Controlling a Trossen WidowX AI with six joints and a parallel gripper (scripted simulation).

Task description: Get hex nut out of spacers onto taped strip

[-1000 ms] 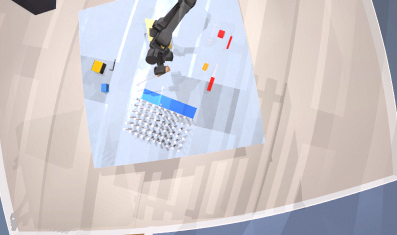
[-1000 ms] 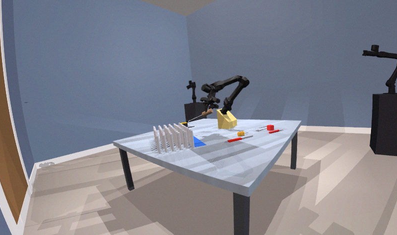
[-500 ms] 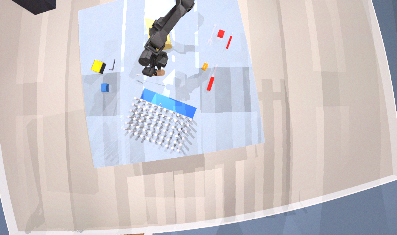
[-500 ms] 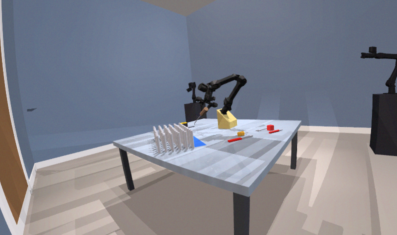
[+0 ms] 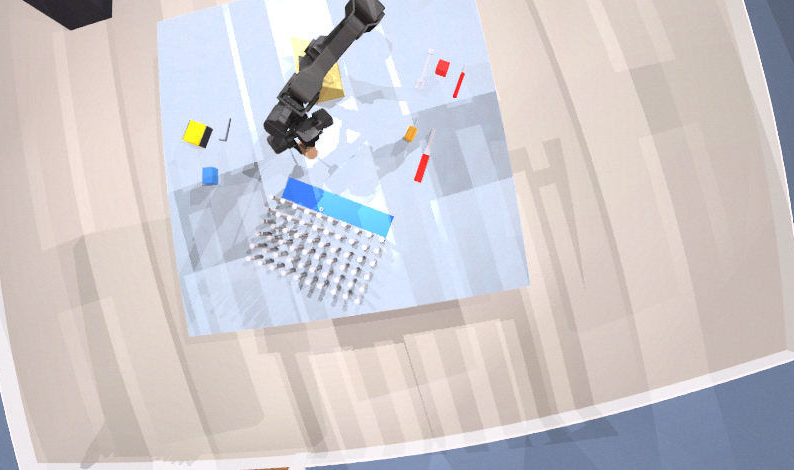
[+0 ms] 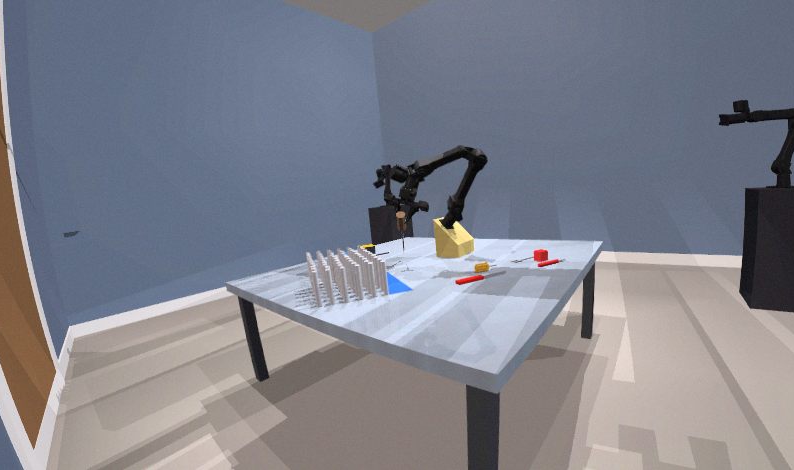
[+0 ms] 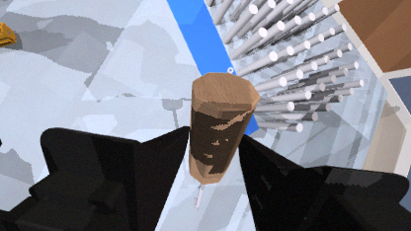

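My gripper [image 5: 303, 146] [image 7: 213, 135] is shut on the wooden handle [image 5: 311, 152] [image 6: 400, 220] [image 7: 214, 140] of a tool. Its thin metal shaft [image 6: 403, 240] [image 7: 199, 196] points down above the table, on the arm-base side of the strip. The small nut [image 5: 321, 209] [image 7: 230, 70] shows as a pale ring on the blue taped strip [image 5: 359, 214] [image 6: 397, 284] [image 7: 198, 35], close to its spacer-side edge. The metal spacers [image 5: 357, 301] [image 6: 358, 280] [image 7: 273, 56] stand in rows beyond the strip; none is seen lying down. The shaft's tip is too small to make out clearly.
A large red-handled tool [image 5: 421, 168] [image 6: 469, 280], an orange-handled tool [image 5: 410, 133] [image 6: 481, 266] and a small red-handled tool [image 5: 458, 85] lie to one side, with a red cube [image 5: 442, 68]. A hex key [image 5: 228, 129], blue cube [image 5: 209, 175] and yellow-black block [image 5: 195, 133] lie opposite.
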